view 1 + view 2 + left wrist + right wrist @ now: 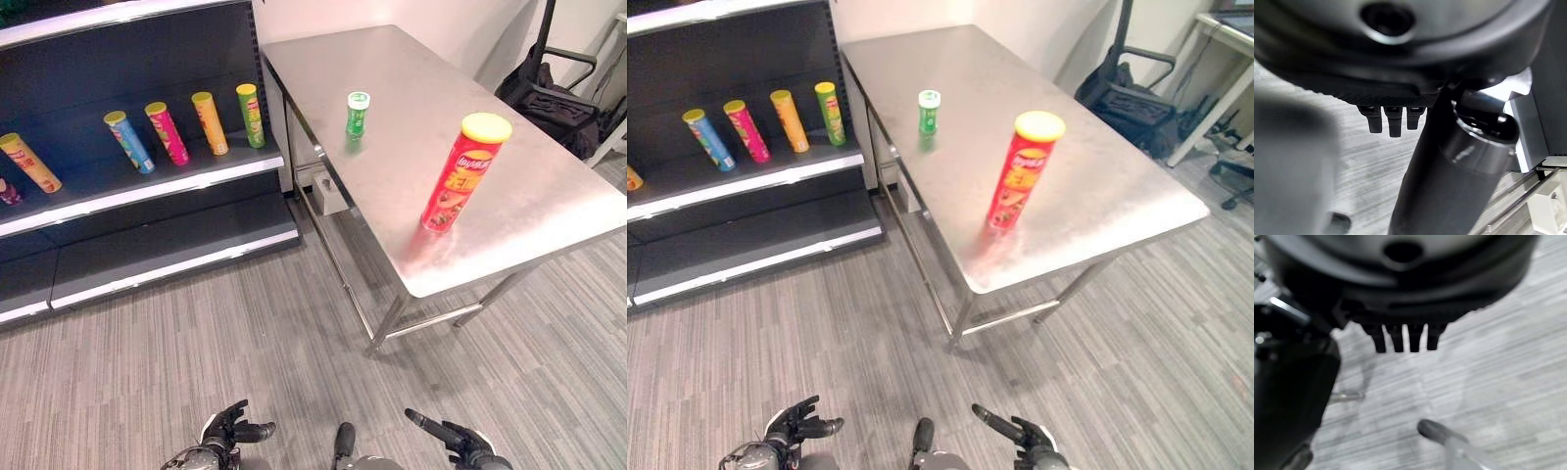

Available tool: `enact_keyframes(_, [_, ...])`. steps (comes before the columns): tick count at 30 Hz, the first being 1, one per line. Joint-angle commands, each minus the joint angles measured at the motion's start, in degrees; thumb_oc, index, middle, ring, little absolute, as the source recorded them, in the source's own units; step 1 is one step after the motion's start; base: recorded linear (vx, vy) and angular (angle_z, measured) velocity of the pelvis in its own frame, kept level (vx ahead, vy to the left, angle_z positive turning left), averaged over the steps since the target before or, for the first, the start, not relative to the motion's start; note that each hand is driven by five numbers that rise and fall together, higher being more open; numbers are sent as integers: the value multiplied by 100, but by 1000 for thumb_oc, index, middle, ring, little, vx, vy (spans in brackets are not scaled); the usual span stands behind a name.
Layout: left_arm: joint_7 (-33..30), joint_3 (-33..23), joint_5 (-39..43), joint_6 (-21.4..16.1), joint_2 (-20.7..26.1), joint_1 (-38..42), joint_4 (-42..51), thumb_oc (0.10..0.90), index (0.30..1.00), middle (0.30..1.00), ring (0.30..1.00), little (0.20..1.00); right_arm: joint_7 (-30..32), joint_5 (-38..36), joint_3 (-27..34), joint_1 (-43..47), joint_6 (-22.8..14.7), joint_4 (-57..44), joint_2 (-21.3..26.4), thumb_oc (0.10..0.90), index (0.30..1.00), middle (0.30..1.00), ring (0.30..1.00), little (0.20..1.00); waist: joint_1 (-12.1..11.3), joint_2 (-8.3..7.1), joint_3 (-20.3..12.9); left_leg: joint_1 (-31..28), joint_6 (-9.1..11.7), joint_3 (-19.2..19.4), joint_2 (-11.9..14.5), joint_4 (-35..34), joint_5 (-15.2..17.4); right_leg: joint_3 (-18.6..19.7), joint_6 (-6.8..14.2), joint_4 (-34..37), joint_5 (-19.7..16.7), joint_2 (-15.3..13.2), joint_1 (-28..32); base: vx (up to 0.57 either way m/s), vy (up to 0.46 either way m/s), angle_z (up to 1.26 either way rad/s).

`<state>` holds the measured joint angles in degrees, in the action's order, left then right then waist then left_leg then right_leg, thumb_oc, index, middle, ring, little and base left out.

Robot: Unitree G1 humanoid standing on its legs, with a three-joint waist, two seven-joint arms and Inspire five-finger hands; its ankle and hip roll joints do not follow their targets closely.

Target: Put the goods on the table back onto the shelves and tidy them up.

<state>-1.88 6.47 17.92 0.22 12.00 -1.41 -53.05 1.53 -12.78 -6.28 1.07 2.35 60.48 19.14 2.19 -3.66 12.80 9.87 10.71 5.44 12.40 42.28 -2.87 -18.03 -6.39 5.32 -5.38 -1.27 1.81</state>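
Standing upright on the steel table (549,196), the red can (464,172) and small green bottle (357,114) are far beyond relaxed, empty fingers of left hand (235,428) and right hand (460,439).

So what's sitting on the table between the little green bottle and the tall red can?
Nothing: in the left eye view the steel table is bare between the green bottle and the red can.

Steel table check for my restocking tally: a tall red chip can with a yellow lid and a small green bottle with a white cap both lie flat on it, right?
Not quite: both stand upright on the steel table, as the left eye view shows: the tall red chip can near the front, the small green bottle further back.
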Motion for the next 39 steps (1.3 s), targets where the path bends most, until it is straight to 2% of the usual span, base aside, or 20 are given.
enact_keyframes(1, [-17, 74, 119, -197, 344, 208, 422, 800, 900, 900, 900, 900, 141, -194, 15, -111, -112, -92, 296, 800, 900, 900, 900, 900, -90, 50, 174, -430, -424, 538, -133, -2713, 137, 91, 1234, -32, 432, -497, 225, 239, 163, -16])
enact_keyframes(2, [-35, 87, 140, -198, 330, 169, 435, 800, 900, 900, 900, 900, 143, -163, -21, -111, -121, -119, 301, 800, 900, 900, 900, 900, -182, 193, 177, -493, -320, 192, -214, -3672, -216, 193, 1269, -32, 519, -413, 300, 172, 133, -40])
enact_keyframes(3, [-34, 94, 128, -200, 304, 168, 394, 800, 900, 900, 900, 900, 132, -77, -63, -110, -123, -79, 286, 800, 900, 900, 900, 900, -197, 250, 138, -605, -307, 21, -271, -4043, -240, 238, 1279, -32, 554, -370, 351, 172, 134, -66])
enact_keyframes(6, [-46, 146, 57, -209, 283, 190, 259, 800, 900, 900, 900, 900, 179, -48, -37, -161, -126, 2, 204, 800, 900, 900, 900, 900, -109, 303, 71, -828, -279, -29, -345, -4202, -222, 325, 1281, -32, 567, -371, 406, 120, 108, -94])
enact_keyframes(10, [-96, 39, -182, -240, 385, 282, -379, 800, 900, 900, 900, 900, 272, 88, 111, -208, -67, 637, -5, 800, 900, 900, 900, 900, -5, 259, -111, -1398, -391, 554, -432, -4697, -97, 686, 1481, -32, 392, -533, 277, 118, 243, -71])
enact_keyframes(11, [-98, -4, -223, -251, 433, 313, -495, 800, 900, 900, 900, 900, 313, 84, 216, -192, -65, 742, 24, 800, 900, 900, 900, 900, 15, 245, -134, -1439, -411, 651, -447, -4728, -60, 739, 1519, -32, 363, -560, 241, 68, 208, -74])
enact_keyframes(13, [-79, -167, -289, -258, 592, 255, -576, 800, 900, 900, 900, 900, 421, -136, 808, -358, -89, 599, 323, 800, 900, 900, 900, 900, 121, 208, -199, -1523, -462, 822, -497, -4728, 52, 855, 1594, -32, 284, -622, 188, 79, 175, -50])
enact_keyframes(14, [5, -344, -382, -241, 698, 101, -539, 800, 900, 900, 900, 900, 519, -169, 1479, -743, -86, 194, 760, 800, 900, 900, 900, 900, 235, 182, -267, -1595, -487, 912, -531, -4728, 143, 897, 1652, -32, 248, -672, 181, 121, 195, -36])
enact_keyframes(15, [70, -456, -587, -231, 720, 38, -597, 800, 900, 900, 900, 900, 657, -279, 2287, -1025, -90, -330, 1404, 800, 900, 900, 900, 900, 353, 170, -313, -1689, -507, 964, -577, -4728, 231, 916, 1710, -32, 258, -715, 234, 141, 245, -36])
enact_keyframes(16, [70, -461, -812, -256, 650, 47, -612, 800, 900, 900, 900, 900, 796, -351, 3241, -1207, -288, -1390, 2333, 800, 900, 900, 900, 900, 465, 146, -352, -1732, -545, 992, -648, -4728, 319, 950, 1781, -32, 232, -792, 237, 82, 172, -39])
enact_keyframes(17, [69, -456, -812, -256, 646, 51, -613, 800, 900, 900, 900, 900, 795, -349, 3253, -1216, -283, -1400, 2333, 800, 900, 900, 900, 900, 458, 149, -360, -1713, -546, 994, -650, -4728, 303, 954, 1777, -32, 218, -793, 217, 24, 119, -27])
enact_keyframes(18, [81, -441, -841, -264, 618, 76, -681, 800, 900, 900, 900, 900, 780, -377, 3475, -1213, -383, -1817, 2686, 800, 900, 900, 900, 900, 487, 142, -356, -1724, -557, 1015, -670, -4728, 320, 984, 1791, -35, 200, -808, 197, -17, 78, -12])
enact_keyframes(19, [122, -379, -899, -285, 603, 114, -762, 800, 900, 900, 900, 900, 607, -377, 3758, -1144, -600, -2773, 3403, 800, 900, 900, 900, 900, 515, 103, -350, -1750, -571, 1040, -698, -4728, 355, 1023, 1817, -53, 179, -837, 170, -22, 88, -10])
enact_keyframes(23, [193, -237, -1099, -358, 614, 107, -747, 800, 900, 900, 900, 900, 210, -551, 3851, -979, -971, -4389, 4023, 800, 900, 900, 900, 900, 502, 73, -393, -1742, -584, 1096, -707, -4728, 363, 1038, 1843, -60, 139, -876, 124, 2, 50, -12])
enact_keyframes(25, [370, -58, -1164, -470, 679, -7, -518, 800, 900, 900, 900, 900, -380, -1617, 3813, -506, -1338, -5328, 4416, 800, 900, 900, 900, 900, 422, 4, -515, -1734, -582, 1107, -703, -4728, 364, 985, 1861, -59, 107, -908, 105, 26, 40, 16])
enact_keyframes(27, [441, 73, -1236, -510, 662, -87, -499, 800, 900, 900, 900, 900, -662, -2154, 3479, 49, -1377, -5480, 4381, 800, 900, 900, 900, 900, 285, -46, -597, -1758, -581, 1093, -699, -4728, 387, 897, 1875, -62, 128, -931, 161, 49, 3, 14])
enact_keyframes(29, [456, 95, -1248, -497, 661, -142, -511, 800, 900, 900, 900, 900, -761, -2299, 3167, 358, -1354, -5465, 4401, 800, 900, 900, 900, 900, 202, -81, -642, -1779, -579, 1068, -709, -4728, 402, 830, 1878, -59, 143, -948, 217, 41, -19, 31])
enact_keyframes(31, [468, 170, -1259, -490, 625, -189, -552, 800, 900, 900, 900, 900, -813, -2155, 2643, 716, -1280, -5371, 4442, 800, 900, 900, 900, 900, 28, -118, -690, -1797, -568, 996, -712, -4728, 402, 709, 1865, -67, 179, -970, 319, 38, -31, 24])
enact_keyframes(34, [376, 182, -1279, -468, 604, -241, -625, 800, 900, 900, 900, 900, -717, -1633, 2019, 1093, -1185, -5083, 4603, 800, 900, 900, 900, 900, -87, -136, -698, -1813, -550, 904, -710, -4728, 378, 573, 1839, -62, 218, -983, 435, 21, -29, 19])
enact_keyframes(39, [375, 198, -1254, -471, 604, -314, -622, 800, 900, 900, 900, 900, -863, -1590, 1541, 1331, -1130, -4889, 4757, 800, 900, 900, 900, 900, -189, -150, -681, -1787, -530, 815, -703, -4728, 339, 464, 1817, -62, 243, -981, 493, -1, -14, 7])
